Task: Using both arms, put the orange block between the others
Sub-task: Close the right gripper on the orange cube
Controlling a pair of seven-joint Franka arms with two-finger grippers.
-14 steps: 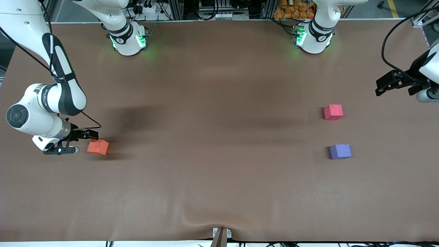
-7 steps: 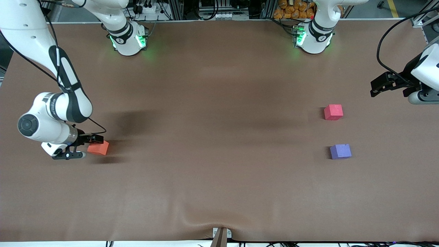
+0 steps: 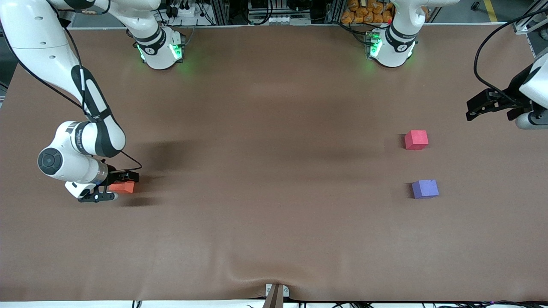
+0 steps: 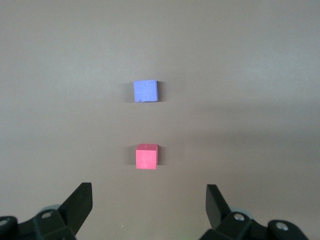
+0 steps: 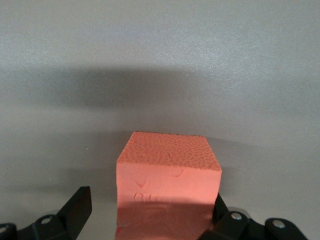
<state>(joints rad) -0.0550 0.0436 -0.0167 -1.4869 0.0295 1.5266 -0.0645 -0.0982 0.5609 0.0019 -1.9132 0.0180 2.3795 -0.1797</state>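
The orange block (image 3: pixel 123 187) lies on the table at the right arm's end. My right gripper (image 3: pixel 122 186) is low around it, open, with the block (image 5: pixel 167 180) between its fingers; one fingertip (image 5: pixel 220 207) is close against the block and the other (image 5: pixel 77 206) stands apart from it. The pinkish-red cube (image 3: pixel 415 140) and the blue-purple cube (image 3: pixel 424 188) sit at the left arm's end, the blue-purple one nearer the front camera, with a gap between them. My left gripper (image 3: pixel 469 110) hangs open and empty over the table edge beside them, and in its wrist view (image 4: pixel 148 200) it faces the pinkish-red cube (image 4: pixel 146 157) and the blue-purple cube (image 4: pixel 145 91).
The brown table cover (image 3: pixel 274 149) stretches bare between the two ends. Both arm bases (image 3: pixel 160 49) (image 3: pixel 389 47) stand at the table's back edge. A small bracket (image 3: pixel 276 293) sits at the front edge, where the cover wrinkles.
My right gripper has slid toward the orange block until the block sits between its fingers. My left gripper has shifted only slightly and stays open.
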